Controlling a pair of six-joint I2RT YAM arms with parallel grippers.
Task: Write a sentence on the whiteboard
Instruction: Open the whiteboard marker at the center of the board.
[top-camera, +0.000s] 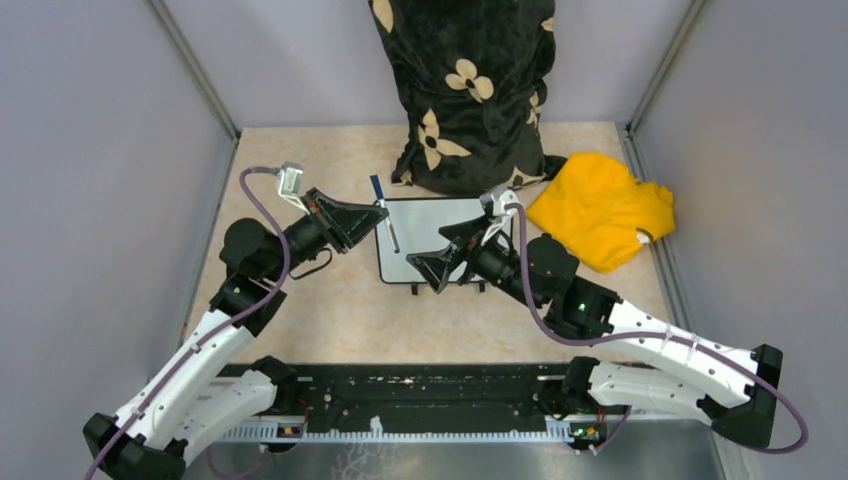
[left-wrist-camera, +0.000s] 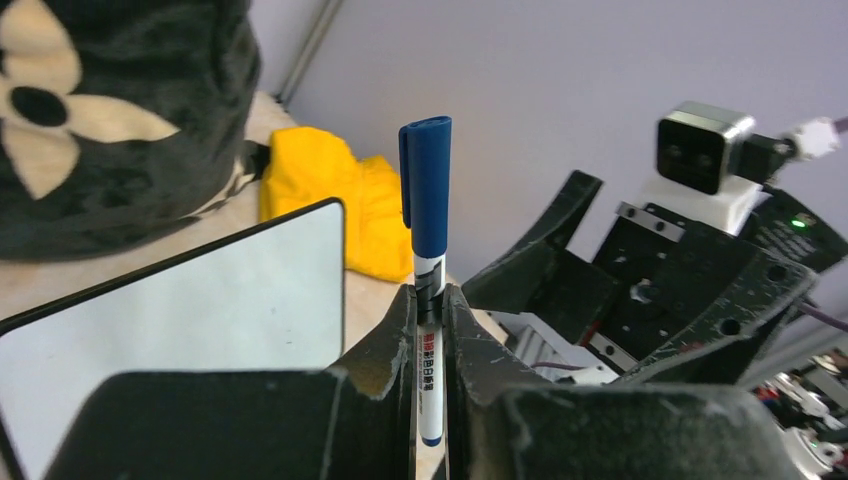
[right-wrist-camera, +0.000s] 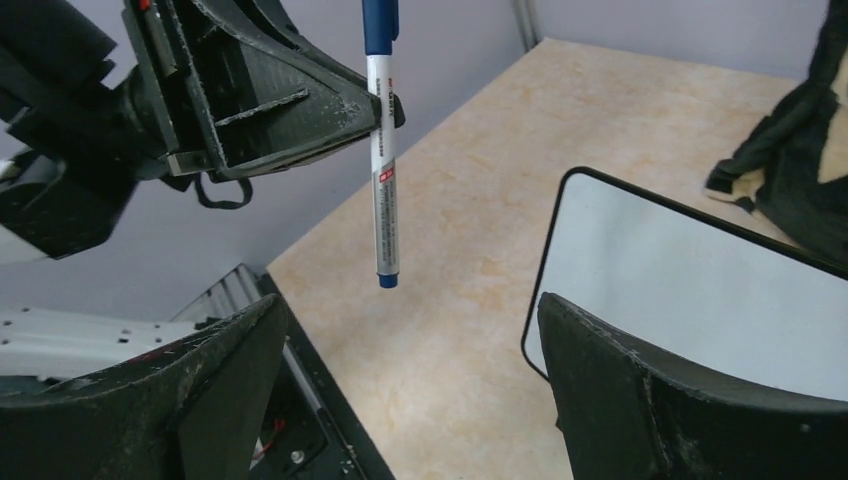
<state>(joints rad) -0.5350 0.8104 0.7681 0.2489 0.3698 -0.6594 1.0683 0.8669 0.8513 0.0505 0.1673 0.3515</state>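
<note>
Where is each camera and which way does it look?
Top external: above and behind, looking down at the table; left arm and right arm reach to the whiteboard.
Left wrist: on the left arm, looking along the left gripper, shut on the marker, toward the right arm.
Right wrist: on the right arm, looking past the open right gripper toward the left gripper.
Both wrist views share marker and whiteboard.

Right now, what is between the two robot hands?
A blue-capped marker, pinched upright in the left gripper, hangs in front of the open right gripper. The right wrist view shows it, with the blank whiteboard beside it.
</note>
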